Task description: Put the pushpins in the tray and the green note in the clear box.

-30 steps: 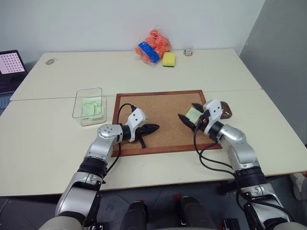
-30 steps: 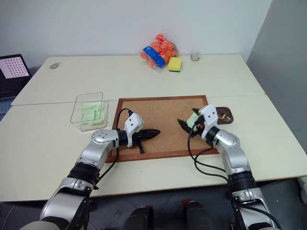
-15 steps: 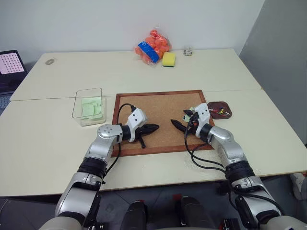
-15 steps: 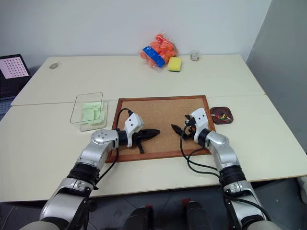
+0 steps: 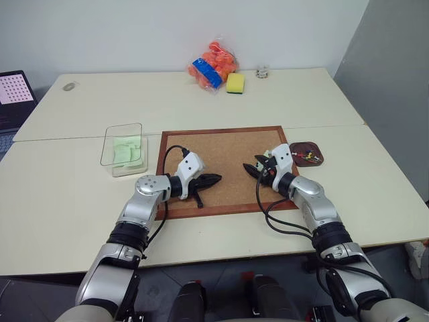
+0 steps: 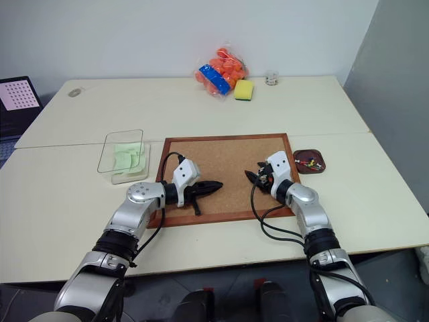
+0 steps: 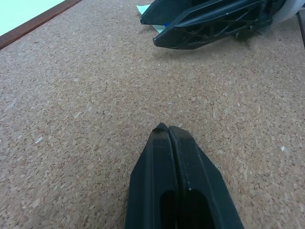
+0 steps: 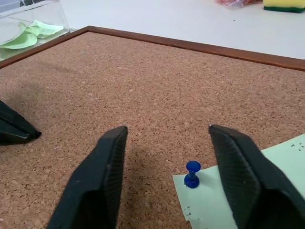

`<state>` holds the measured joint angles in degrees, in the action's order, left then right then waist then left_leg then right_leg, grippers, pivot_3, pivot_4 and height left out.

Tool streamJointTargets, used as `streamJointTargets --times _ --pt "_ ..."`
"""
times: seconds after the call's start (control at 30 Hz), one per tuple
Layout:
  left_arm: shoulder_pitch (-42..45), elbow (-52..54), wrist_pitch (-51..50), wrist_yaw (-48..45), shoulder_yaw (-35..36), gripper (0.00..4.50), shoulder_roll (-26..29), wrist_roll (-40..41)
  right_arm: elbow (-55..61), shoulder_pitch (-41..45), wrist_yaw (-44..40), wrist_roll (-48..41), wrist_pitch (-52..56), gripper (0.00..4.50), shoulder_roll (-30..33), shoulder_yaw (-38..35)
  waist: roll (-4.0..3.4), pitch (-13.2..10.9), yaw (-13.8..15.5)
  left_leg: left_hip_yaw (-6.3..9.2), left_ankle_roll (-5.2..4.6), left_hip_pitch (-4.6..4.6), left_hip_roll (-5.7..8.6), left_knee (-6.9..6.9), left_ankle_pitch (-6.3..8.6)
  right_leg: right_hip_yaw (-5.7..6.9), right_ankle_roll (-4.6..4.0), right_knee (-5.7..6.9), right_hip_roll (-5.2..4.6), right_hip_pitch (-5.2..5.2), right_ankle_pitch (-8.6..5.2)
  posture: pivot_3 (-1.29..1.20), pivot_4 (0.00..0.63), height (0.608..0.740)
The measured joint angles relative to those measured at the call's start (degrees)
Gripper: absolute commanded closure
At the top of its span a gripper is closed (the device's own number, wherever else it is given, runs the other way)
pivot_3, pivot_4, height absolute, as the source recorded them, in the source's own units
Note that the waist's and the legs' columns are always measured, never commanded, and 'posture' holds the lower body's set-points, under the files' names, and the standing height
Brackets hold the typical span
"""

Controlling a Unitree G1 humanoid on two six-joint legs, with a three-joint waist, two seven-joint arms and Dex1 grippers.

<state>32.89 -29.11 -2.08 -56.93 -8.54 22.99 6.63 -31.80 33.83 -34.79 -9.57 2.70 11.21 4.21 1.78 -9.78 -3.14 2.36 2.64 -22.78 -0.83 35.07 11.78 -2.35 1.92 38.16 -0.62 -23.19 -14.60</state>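
Note:
On the corkboard [image 5: 221,151], a blue pushpin [image 8: 192,173] stands upright through a corner of the green note [image 8: 209,200]. My right gripper [image 8: 167,128] is open, low over the board, one finger on each side of the pin, apart from it. My left gripper [image 5: 213,180] is shut and empty, resting on the cork left of centre; its joined fingertips [image 7: 164,130] point toward the right gripper [image 7: 209,21]. The dark brown tray [image 5: 316,161] lies off the board's right edge with small pushpins [image 5: 308,155] inside. The clear box [image 5: 105,144], to the board's left, holds pale green notes [image 5: 127,149].
A bag of orange things [image 5: 216,64], a yellow sponge [image 5: 235,83] and a small clear item [image 5: 263,72] sit at the table's far edge. A dark screen [image 5: 13,94] stands at the far left. Bare tabletop surrounds the board.
My right arm has lowered and reached in over the note's corner, and its fingers have narrowed from wide apart to about half. The left arm has stayed still.

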Motion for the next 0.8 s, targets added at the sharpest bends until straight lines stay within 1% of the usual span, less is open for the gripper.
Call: streamJointTargets --times 0.23,0.33,0.8 --pt "0.08 -0.17 0.09 -0.07 -0.02 4.50 0.00 0.00 -0.39 0.03 0.98 1.89 -1.19 3.94 0.13 -0.10 0.00 0.00 0.01 0.00 0.00 0.00 0.00 0.00 0.00 0.00 0.00 0.00 0.00 0.00 0.00 0.00 0.150 0.740" --pt "0.11 -0.25 0.15 -0.08 -0.02 4.50 0.00 0.00 -0.58 0.04 1.08 2.11 -1.37 4.46 0.50 -0.44 0.00 0.00 0.01 0.01 0.00 0.00 0.00 0.00 0.00 0.00 0.00 0.00 0.00 0.00 0.00 0.00 0.150 0.740" --pt "0.25 -0.53 0.48 -0.04 -0.05 4.50 -0.11 0.00 -0.81 -0.06 1.23 2.92 -3.01 4.46 0.64 -0.67 0.00 0.00 0.09 0.01 0.00 -0.02 0.01 0.00 0.00 0.01 0.00 0.00 -0.01 0.00 0.00 0.00 0.150 0.740"
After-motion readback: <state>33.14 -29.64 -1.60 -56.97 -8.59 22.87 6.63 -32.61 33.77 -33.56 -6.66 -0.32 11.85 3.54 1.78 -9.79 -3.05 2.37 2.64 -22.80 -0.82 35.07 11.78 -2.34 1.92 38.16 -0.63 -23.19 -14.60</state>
